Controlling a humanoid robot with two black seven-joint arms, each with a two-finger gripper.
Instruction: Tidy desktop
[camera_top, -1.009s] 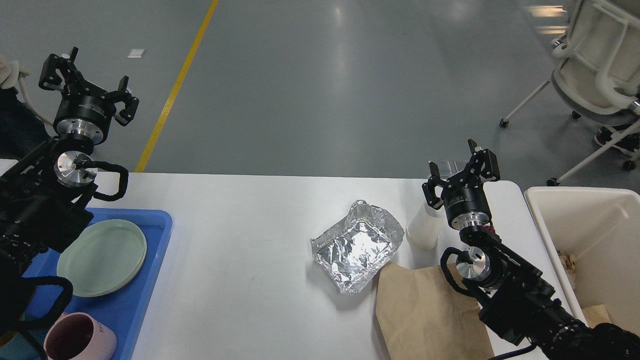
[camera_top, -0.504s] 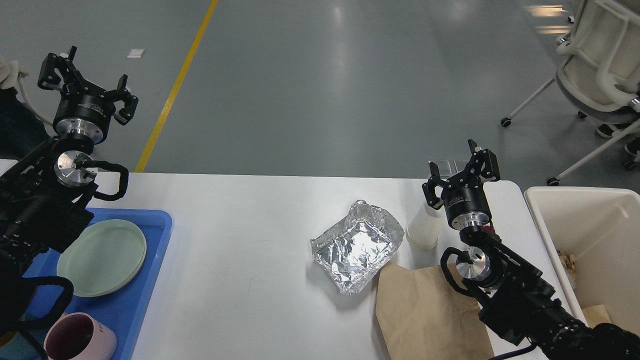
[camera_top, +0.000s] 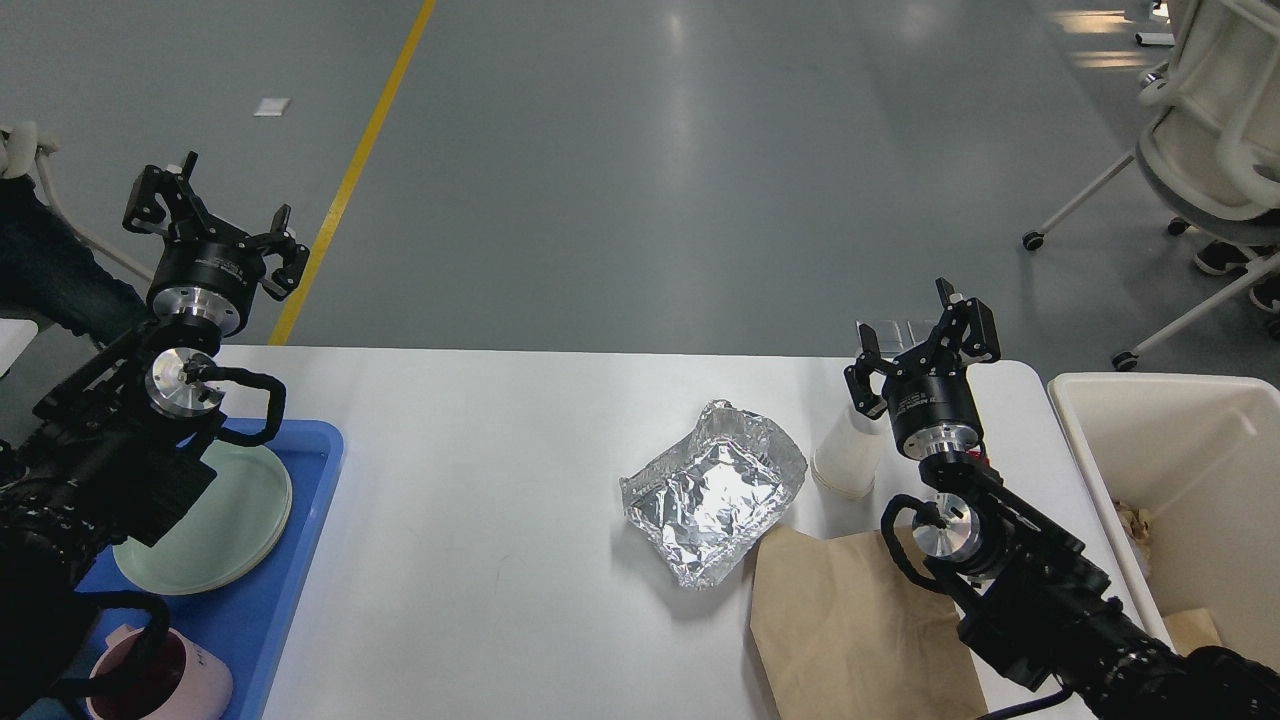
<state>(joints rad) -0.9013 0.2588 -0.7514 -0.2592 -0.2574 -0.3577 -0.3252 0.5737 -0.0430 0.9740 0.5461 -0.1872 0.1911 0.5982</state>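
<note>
On the left a blue tray (camera_top: 300, 520) holds a green plate (camera_top: 225, 530) and a pink cup (camera_top: 195, 680), with the left gripper (camera_top: 215, 215) spread open and empty above the surface's (camera_top: 480, 480) far edge. Mid-surface lies a crumpled foil container (camera_top: 715, 490), a brown paper bag (camera_top: 850, 620) touching it. The right gripper (camera_top: 925, 335) hangs open over a white cup (camera_top: 845, 465); a cream bin (camera_top: 1200, 460) stands rightmost.

The desktop (camera_top: 480, 520) is plain white, and the tray (camera_top: 300, 560) on its left is bright blue with a pale green plate (camera_top: 235, 520) and a pink cup (camera_top: 190, 680). The crumpled foil (camera_top: 715, 490) is shiny silver, the paper bag (camera_top: 850, 630) is brown, and the bin (camera_top: 1180, 450) is cream. Both grippers are black with silver metal rings, and the grey floor (camera_top: 640, 170) has one yellow line (camera_top: 355, 170).
</note>
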